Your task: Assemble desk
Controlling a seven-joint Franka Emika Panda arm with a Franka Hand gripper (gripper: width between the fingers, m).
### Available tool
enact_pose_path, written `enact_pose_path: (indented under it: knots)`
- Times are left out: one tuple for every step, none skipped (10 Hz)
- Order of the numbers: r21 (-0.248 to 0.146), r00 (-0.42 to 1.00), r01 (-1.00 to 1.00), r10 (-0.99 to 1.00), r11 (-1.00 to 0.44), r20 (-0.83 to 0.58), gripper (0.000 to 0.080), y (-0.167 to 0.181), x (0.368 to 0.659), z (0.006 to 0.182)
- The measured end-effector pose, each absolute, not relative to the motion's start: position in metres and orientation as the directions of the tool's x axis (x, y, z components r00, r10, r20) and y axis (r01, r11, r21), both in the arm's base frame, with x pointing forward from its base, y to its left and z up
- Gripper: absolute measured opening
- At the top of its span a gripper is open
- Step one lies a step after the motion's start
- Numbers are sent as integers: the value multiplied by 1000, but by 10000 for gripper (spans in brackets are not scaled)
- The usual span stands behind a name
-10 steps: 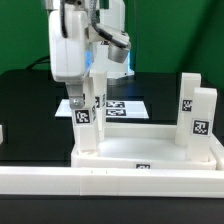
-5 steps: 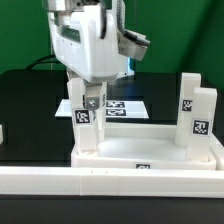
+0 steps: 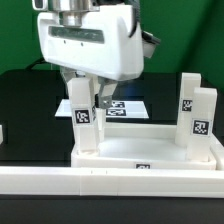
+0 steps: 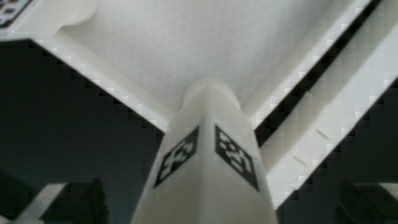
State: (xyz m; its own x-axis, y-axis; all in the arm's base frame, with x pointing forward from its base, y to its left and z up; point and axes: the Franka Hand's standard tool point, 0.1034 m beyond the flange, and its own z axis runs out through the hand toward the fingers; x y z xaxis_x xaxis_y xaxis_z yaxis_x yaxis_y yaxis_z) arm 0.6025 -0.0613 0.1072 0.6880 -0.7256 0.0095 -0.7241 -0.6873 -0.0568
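Note:
The white desk tabletop (image 3: 150, 150) lies rim-up on the table. A white tagged leg (image 3: 84, 125) stands upright in its corner socket at the exterior view's left. My gripper (image 3: 86, 96) hangs over that leg's top, open, one finger on each side of it. In the wrist view the leg (image 4: 210, 150) runs up the middle between the dark fingers (image 4: 63, 205), with a gap on both sides, and the tabletop (image 4: 214, 50) lies beyond. Two more tagged legs (image 3: 188, 115) (image 3: 205, 120) stand upright at the exterior view's right.
The marker board (image 3: 122, 106) lies flat on the black table behind the tabletop. A long white border rail (image 3: 110, 185) runs along the front. The arm's big white hand body (image 3: 90, 45) fills the upper middle of the exterior view.
The jaws have spread off the leg at the exterior view's left, which stays standing in its socket. The hand has turned about the leg and now looms larger in the exterior view.

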Motion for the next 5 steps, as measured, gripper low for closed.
enact_pose_path:
  knots:
    - [-58, 749, -661, -663, -748, 20, 649, -61, 604, 108]
    - [-58, 794, -606, -608, -793, 24, 649, -60, 603, 108]
    - [-57, 820, -570, -572, -820, 25, 649, -59, 603, 108]
    - [-55, 870, -489, -491, -870, 32, 649, -59, 603, 108]
    - [-51, 902, -429, -431, -902, 39, 649, -59, 604, 108]
